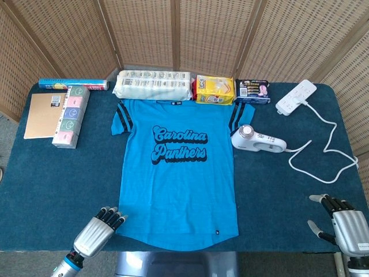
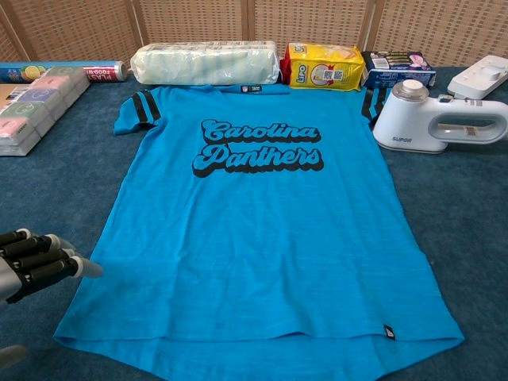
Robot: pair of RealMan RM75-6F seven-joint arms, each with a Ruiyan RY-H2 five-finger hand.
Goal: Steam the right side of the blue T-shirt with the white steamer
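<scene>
The blue T-shirt (image 1: 177,173) is laid flat and face up on the tabletop (image 1: 46,184), collar toward the screen, hem toward the robot; this spread is judged to be what lets a steamer pass over the fabric without bunching. The white steamer (image 1: 258,140) is lying on its side just beside the shirt's right sleeve, head toward the shirt, handle pointing outward. Its cord (image 1: 323,156) is seen looping across the right part of the tabletop back to a white power strip (image 1: 296,96) near the far right corner. The steamer is not yet picked up.

The left hand (image 1: 99,228) is held low at the near edge, just beside the hem's left corner, released, fingers extended and slightly apart, nothing in it; in the chest view its fingertips (image 2: 55,262) are seen close to the shirt's edge, contact cannot be confirmed. The right hand (image 1: 346,222) is parked at the near right corner, well apart from the steamer, likewise released with fingers spread and holding nothing.

Along the far edge a wrapped roll pack (image 1: 153,85), a yellow packet (image 1: 214,89) and a dark box (image 1: 252,91) are lined up just behind the collar. On the left a notebook (image 1: 44,115), a strip of pastel boxes (image 1: 71,116) and a blue tube (image 1: 72,84) are noted.

Open cloth is available between the right hand and the steamer; the reach is judged unobstructed except for the cord loop, which could be snagged. The far-edge packets leave little room beyond the right sleeve.
</scene>
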